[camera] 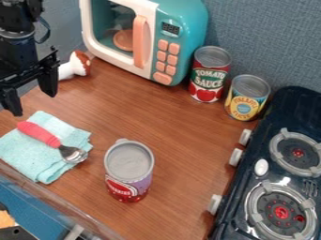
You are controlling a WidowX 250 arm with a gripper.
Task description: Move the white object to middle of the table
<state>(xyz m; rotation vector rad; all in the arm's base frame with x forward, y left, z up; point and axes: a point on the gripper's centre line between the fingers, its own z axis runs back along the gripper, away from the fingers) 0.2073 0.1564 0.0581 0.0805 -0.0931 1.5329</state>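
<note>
At the upper left, the white object (71, 69) (brown-tipped, it seems) is seen beside the microwave (188, 16). The gripper (31, 95) is opened wide, empty; grasping is apparently pending, so alignment over the object is needed.

My black two-finger gripper (33, 103); rounded white object (78, 66), patched reddish-brown; boxy teal plastic microwave (193, 19), white-fronted, with coral buttons (163, 45); folded pale-turquoise cloth (18, 150); red-handled, silver-bowled spoon (40, 133); brown wood-grained tabletop (182, 164); navy-black stove (287, 107), its burner rings (253, 209) grey.
</note>
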